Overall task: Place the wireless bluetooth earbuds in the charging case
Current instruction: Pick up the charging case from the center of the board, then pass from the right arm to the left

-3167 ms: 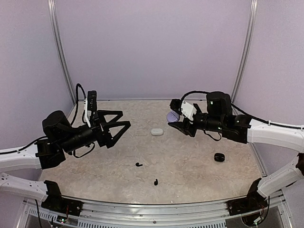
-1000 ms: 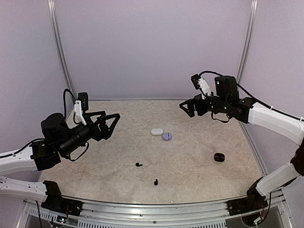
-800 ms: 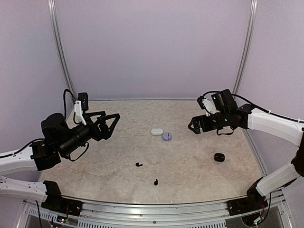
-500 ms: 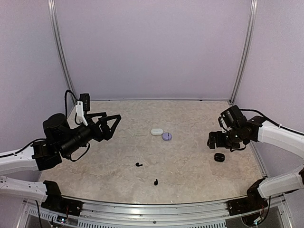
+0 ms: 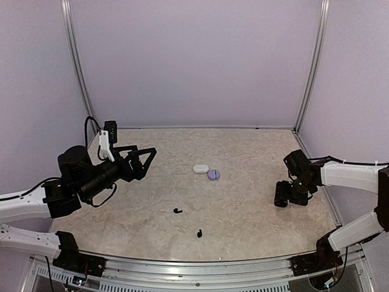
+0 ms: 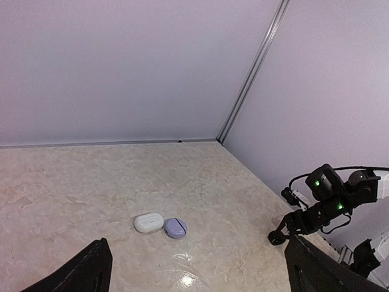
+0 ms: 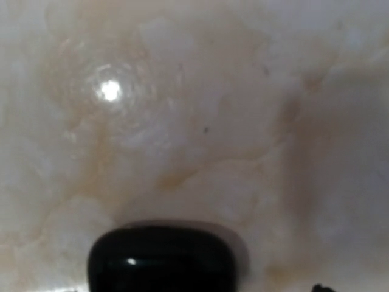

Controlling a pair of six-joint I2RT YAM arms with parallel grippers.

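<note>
At the right side of the table, the right gripper is lowered to the surface and points steeply down. In the top view it covers the spot where the black charging case rests. The right wrist view shows this case as a glossy rounded body at the bottom edge of the picture, lying on the marbled surface directly under the wrist. The fingers do not appear in that view, so neither the jaw opening nor any contact with the case can be determined.

The left gripper hangs above the left part of the table, aimed toward the centre. Its jaws stand wide apart and hold nothing.

Position of the earbuds:
- The first black earbud lies on the table near the centre, toward the near edge. It is to the right of the left gripper and closer to the arm bases than that gripper.
- The second black earbud lies a little further right and nearer still to the bases, close to the first but not touching it.
- Both earbuds are well apart from either gripper. Both lie outside any case, far to the left of the right gripper and the black charging case.

Other items: a white case and a lavender case lie side by side at the table centre, just beside each other, beyond the earbuds and between the two grippers.
</note>
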